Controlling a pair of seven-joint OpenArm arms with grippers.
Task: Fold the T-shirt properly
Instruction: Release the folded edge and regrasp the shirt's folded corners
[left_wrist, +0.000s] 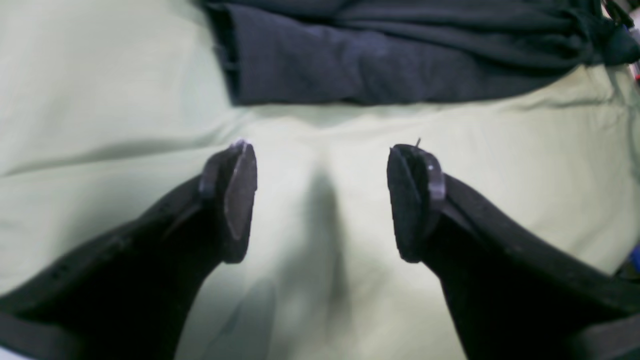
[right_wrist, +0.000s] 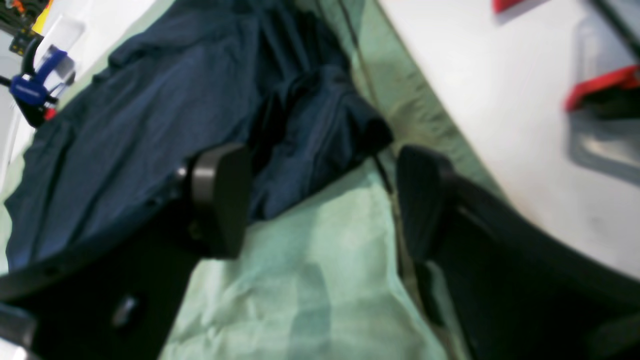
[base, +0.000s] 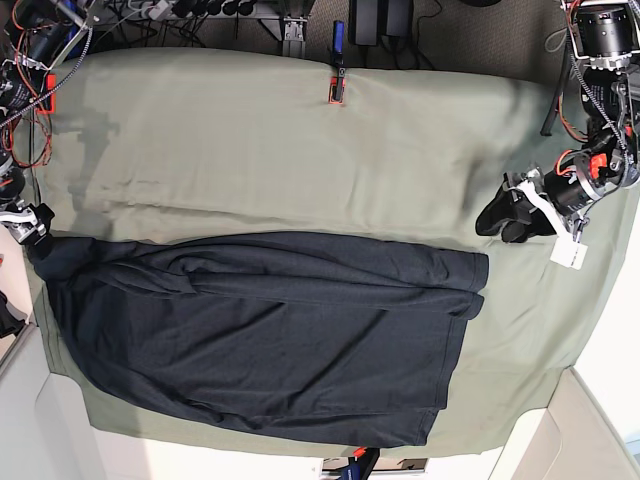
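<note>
From above, the T-shirt (base: 260, 335) lies folded across the bench's green cover (base: 300, 140). Wrist views alone show the left hand (left_wrist: 322, 200) and right hand (right_wrist: 320, 200) both released, empty.

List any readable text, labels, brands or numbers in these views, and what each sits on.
None readable.
Small white tag hanging by the left gripper: too small to tell if printed.
Blue clamp at the table edge: blurred, nothing legible.
Dark navy knit T-shirt and olive-green cloth table cover: no markings visible.
</note>
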